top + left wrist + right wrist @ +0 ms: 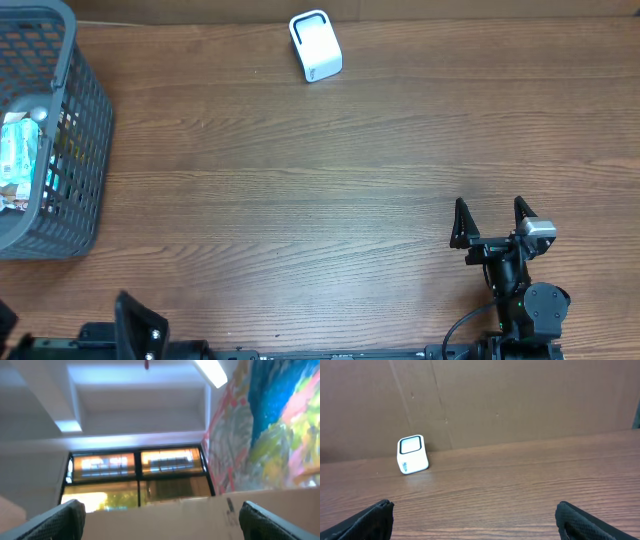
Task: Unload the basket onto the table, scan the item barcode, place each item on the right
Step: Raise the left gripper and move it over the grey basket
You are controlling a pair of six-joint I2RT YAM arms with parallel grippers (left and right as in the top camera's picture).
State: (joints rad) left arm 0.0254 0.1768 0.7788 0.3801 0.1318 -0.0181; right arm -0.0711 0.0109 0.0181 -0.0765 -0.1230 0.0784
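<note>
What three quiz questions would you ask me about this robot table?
1. True or false: the white scanner stands on the table, outside the grey basket.
2. Pick one. The right tool is: A open and empty; B shut on a bottle; C out of sight.
3. Fill in the gap: the packets lie in the ____.

Key: 1 true; 2 A; 3 basket.
</note>
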